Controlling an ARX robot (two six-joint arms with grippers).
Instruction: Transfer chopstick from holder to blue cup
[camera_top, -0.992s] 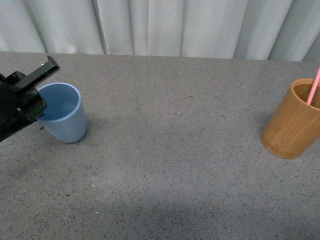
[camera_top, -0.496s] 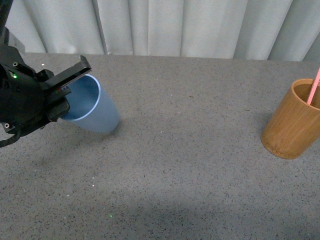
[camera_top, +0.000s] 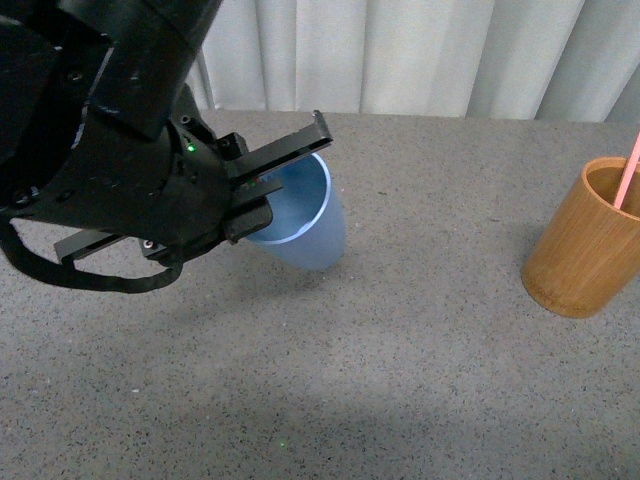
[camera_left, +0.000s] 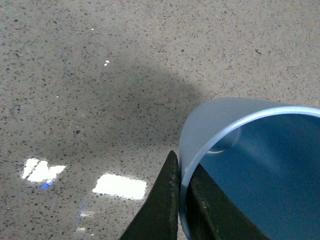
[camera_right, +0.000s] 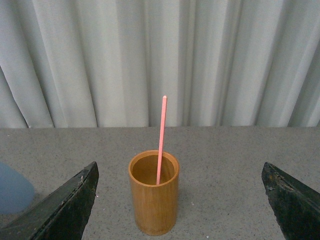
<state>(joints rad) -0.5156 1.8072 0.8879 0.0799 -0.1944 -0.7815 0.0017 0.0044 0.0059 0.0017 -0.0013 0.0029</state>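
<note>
Two tools, one occupied. Left tool (camera_top: 288, 175): fingers (camera_left: 167, 200) pinched on the rim of the blue cup (camera_top: 315, 235), one inside the wall and one outside. The cup is tilted, mouth toward the robot, over the grey speckled worktop (camera_top: 420, 350) left of centre. Right tool (camera_right: 178, 167): spread wide, gripping nothing, facing the holder (camera_top: 585, 250). The holder stands upright at the worktop's right side, well apart from the cup. One pink chopstick (camera_top: 627, 170) stands in the holder, rising above its rim.
</note>
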